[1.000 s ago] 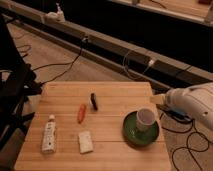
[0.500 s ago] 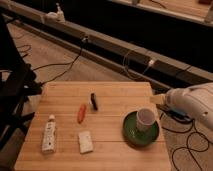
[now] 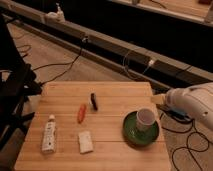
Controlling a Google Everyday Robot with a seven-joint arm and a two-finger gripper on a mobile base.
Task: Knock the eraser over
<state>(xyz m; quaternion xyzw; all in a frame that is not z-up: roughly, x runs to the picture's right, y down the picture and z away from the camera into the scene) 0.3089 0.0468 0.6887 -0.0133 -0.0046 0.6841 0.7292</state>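
The eraser (image 3: pixel 93 101) is a small dark block on the wooden table (image 3: pixel 60 92), at the back middle. It sits just right of an orange carrot-shaped item (image 3: pixel 81 113). My white arm comes in from the right edge, and the gripper (image 3: pixel 160 100) is at its tip, beside the table's right edge. It is about half of the table's width to the right of the eraser and does not touch it.
A white cup (image 3: pixel 145 118) stands on a green plate (image 3: pixel 131 136) at the table's right, in front of the gripper. A white tube (image 3: pixel 49 134) and a flat white pad (image 3: pixel 86 141) lie at the front left. Cables run on the floor behind and to the right.
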